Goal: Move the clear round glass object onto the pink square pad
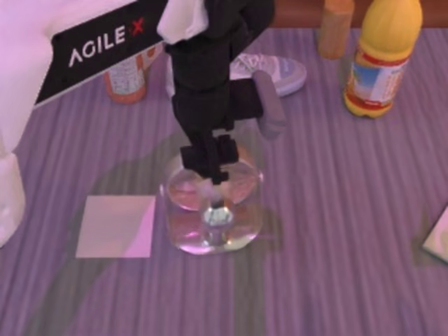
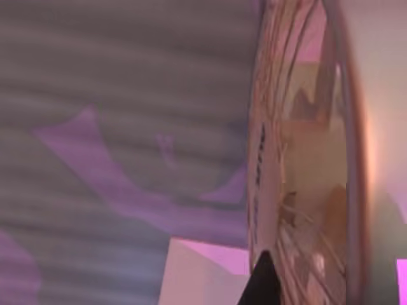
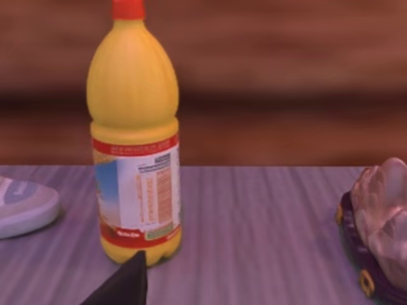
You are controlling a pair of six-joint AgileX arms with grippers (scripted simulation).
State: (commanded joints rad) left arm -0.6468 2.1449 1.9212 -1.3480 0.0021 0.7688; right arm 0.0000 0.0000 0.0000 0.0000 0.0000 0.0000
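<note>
The clear round glass object (image 1: 210, 210) rests at the table's middle, its left edge just beside the pink square pad (image 1: 115, 225). My left gripper (image 1: 213, 171) comes down onto its far rim and is shut on it. In the left wrist view the glass (image 2: 305, 159) fills the right side edge-on. One dark fingertip (image 2: 264, 283) lies against its face, and a corner of the pad (image 2: 203, 273) shows beyond. My right arm is out of the top view. Its wrist view shows a single dark fingertip (image 3: 130, 279), well away from the glass.
A yellow juice bottle (image 1: 381, 59) stands at the back right. A grey shoe (image 1: 276, 73) and an orange bottle (image 1: 126, 80) sit behind the left arm. A pale tile (image 1: 439, 234) touches the right edge. A purple toy (image 3: 381, 229) shows in the right wrist view.
</note>
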